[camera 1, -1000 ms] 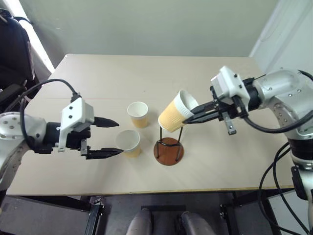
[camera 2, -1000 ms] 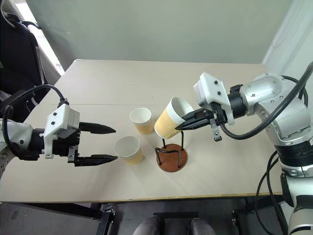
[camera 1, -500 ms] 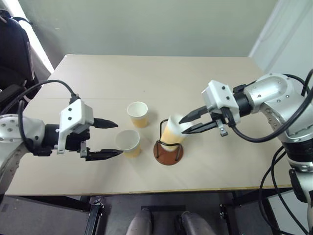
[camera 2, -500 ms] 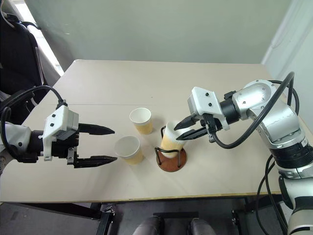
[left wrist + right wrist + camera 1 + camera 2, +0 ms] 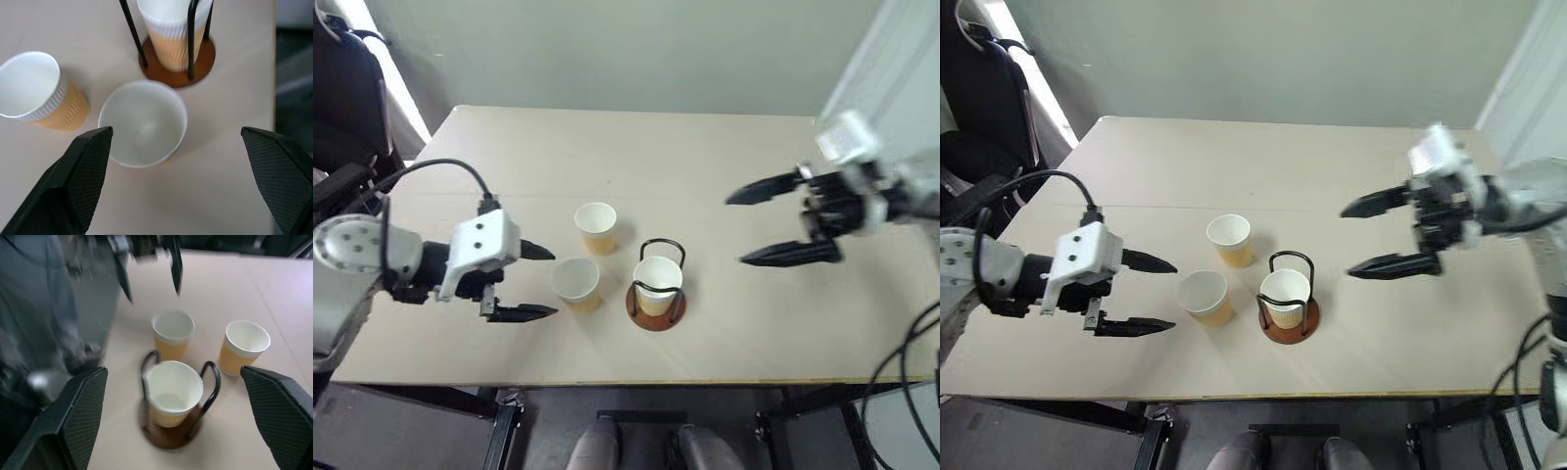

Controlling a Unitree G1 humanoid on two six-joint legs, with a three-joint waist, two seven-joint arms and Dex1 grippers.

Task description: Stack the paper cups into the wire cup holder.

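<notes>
On the table (image 5: pixel 724 157), one cup (image 5: pixel 658 285) sits in the holder (image 5: pixel 655 305); both pincers (left (image 5: pixel 540 282), right (image 5: pixel 759 227) blurred) gape empty.

A light beige table (image 5: pixel 607 147) takes up the middle of the head views, its top plain and matte, with 1 faint seam line running across it from side to side. Behind its far edge stands a pale grey-green wall (image 5: pixel 636 49). Beside the table's far left corner sits a black chair (image 5: pixel 979 108), next to a bright strip of window light (image 5: pixel 1033 69). Below the table's near edge lies a dark floor (image 5: pixel 636 426).
</notes>
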